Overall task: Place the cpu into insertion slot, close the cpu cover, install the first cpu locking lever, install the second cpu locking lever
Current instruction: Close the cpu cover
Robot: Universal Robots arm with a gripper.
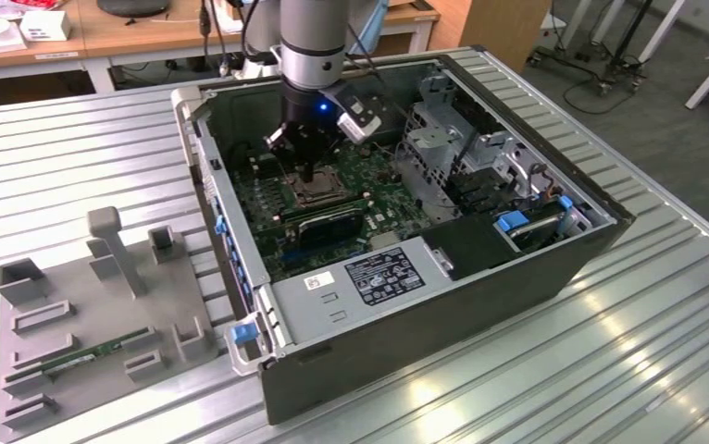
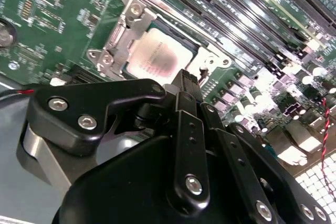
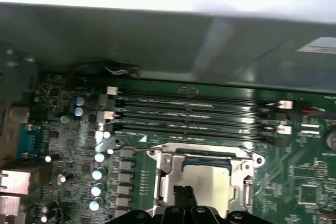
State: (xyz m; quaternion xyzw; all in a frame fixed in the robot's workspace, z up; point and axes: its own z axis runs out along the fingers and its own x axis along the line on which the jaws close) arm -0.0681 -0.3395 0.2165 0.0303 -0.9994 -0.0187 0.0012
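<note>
Chip [image 2: 155,56], dull silver, lying flat, framed by metal cover [image 2: 122,31], just beyond fingers [image 2: 190,85]; gripper [image 2: 185,78] pointing down, pinched together, empty.

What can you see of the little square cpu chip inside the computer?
In the second wrist view, the cpu is a small flat square with a dull silver-tan metal face that shines softly. It lies flat, level with the green circuit board. It shows through the square cut-out of the silver cpu cover, which frames its edges. The black gripper hovers at one side of it. Whether the gripper touches the chip cannot be told.
</note>
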